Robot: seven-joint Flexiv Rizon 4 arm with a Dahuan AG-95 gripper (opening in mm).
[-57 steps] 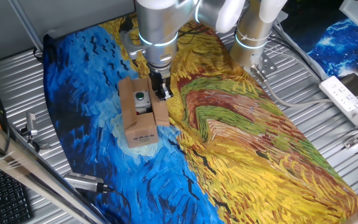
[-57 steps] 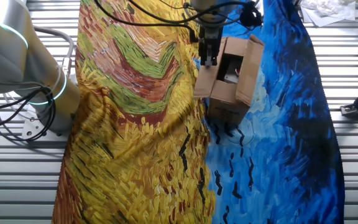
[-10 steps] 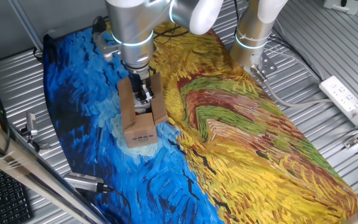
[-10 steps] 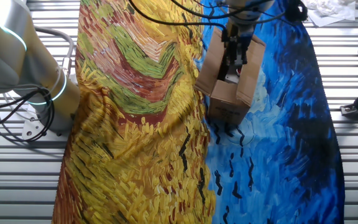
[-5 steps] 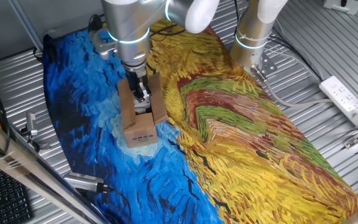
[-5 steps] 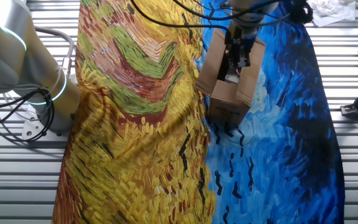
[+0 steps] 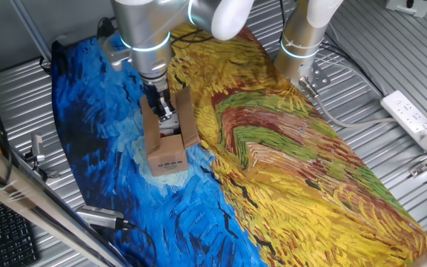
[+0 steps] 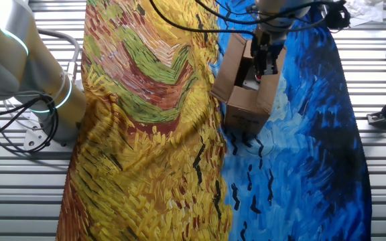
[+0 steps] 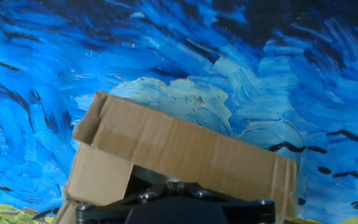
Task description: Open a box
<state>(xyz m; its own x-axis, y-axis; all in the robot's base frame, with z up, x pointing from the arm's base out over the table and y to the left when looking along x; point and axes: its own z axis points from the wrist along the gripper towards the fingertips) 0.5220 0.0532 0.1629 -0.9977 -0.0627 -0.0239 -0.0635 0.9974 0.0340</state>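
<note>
gripper (image 7: 163,110) points down into the open top of the cardboard box (image 7: 167,150), beside its raised flap (image 8: 269,75); the fingers are closed. the box stands on the blue part of the painted cloth (image 7: 95,141), its black-printed end facing the near edge.

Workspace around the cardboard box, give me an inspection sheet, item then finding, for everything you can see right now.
Surface: painted cloth, blue and yellow, over a ribbed metal table.
Job's things: the box stands on the blue part, both long top flaps raised, black marks on its near end face; something sits inside, too hidden to identify.
Clutter: white power strip at the table's edge; keyboard at a corner.
Grippers: the gripper is down in the box opening, against one flap; jaws closed.
Cables: black cables hang by the arm.
Surroundings: arm base beside the cloth.
</note>
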